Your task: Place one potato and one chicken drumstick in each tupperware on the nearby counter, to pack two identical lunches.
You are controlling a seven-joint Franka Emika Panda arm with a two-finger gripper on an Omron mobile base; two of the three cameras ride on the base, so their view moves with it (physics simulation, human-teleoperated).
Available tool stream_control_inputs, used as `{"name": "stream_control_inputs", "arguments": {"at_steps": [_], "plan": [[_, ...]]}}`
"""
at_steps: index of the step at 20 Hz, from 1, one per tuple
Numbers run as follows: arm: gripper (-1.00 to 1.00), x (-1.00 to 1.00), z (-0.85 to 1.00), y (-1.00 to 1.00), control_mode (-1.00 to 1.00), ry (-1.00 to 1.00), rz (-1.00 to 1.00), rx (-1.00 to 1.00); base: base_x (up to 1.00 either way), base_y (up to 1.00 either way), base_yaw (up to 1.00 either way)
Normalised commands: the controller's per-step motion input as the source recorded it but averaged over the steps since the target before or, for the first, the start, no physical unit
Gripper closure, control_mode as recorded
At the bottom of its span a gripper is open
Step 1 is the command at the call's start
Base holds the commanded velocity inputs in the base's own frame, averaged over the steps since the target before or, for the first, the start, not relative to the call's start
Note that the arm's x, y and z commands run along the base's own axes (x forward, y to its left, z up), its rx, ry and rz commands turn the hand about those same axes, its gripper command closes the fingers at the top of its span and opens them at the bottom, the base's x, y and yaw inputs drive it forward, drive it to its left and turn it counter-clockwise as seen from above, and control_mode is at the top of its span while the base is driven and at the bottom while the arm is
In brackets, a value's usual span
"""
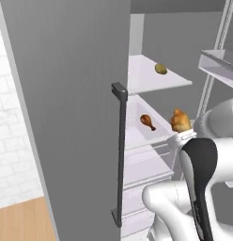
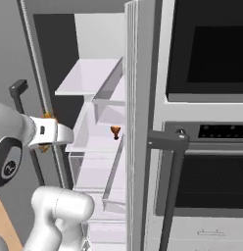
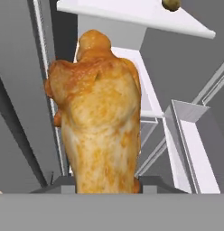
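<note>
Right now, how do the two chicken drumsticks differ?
The yellower drumstick is clamped in the shut pincer, outside the fridge; the darker drumstick lies loose on a white fridge shelf. The held one is paler orange, the other reddish-brown. Both are club-shaped.

- Open grey fridge door (image 1: 71, 108) with a dark vertical handle (image 1: 120, 155); white shelves (image 1: 156, 77) inside
- White brick wall (image 1: 10, 141); wooden floor (image 1: 24, 221)
- Black-glass wall ovens (image 2: 211, 54) beside the fridge

ACCESS: fridge door (image 1: 66, 117) open, bounds left | OBSTACLE: door handle (image 1: 120, 155) beside shelves (image 1: 156, 77) | CLEARANCE: open above drawer (image 1: 146, 136)
</note>
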Motion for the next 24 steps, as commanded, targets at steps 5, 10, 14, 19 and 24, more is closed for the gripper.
{"name": "stream_control_inputs", "arguments": {"at_steps": [5,10,14,19,24], "plan": [[1.0,0.0,0.0,0.0,1.0,0.0,0.0,0.0,-1.0,0.0,0.0],[1.0,0.0,0.0,0.0,1.0,0.0,0.0,0.0,-1.0,-0.01,0.0],[1.0,0.0,0.0,0.0,1.0,0.0,0.0,0.0,-0.99,-0.62,-0.06],[1.0,0.0,0.0,0.0,1.0,0.0,0.0,0.0,-0.47,-1.0,-0.28],[1.0,0.0,0.0,0.0,1.0,0.0,0.0,0.0,0.15,-1.0,-0.29]]}}
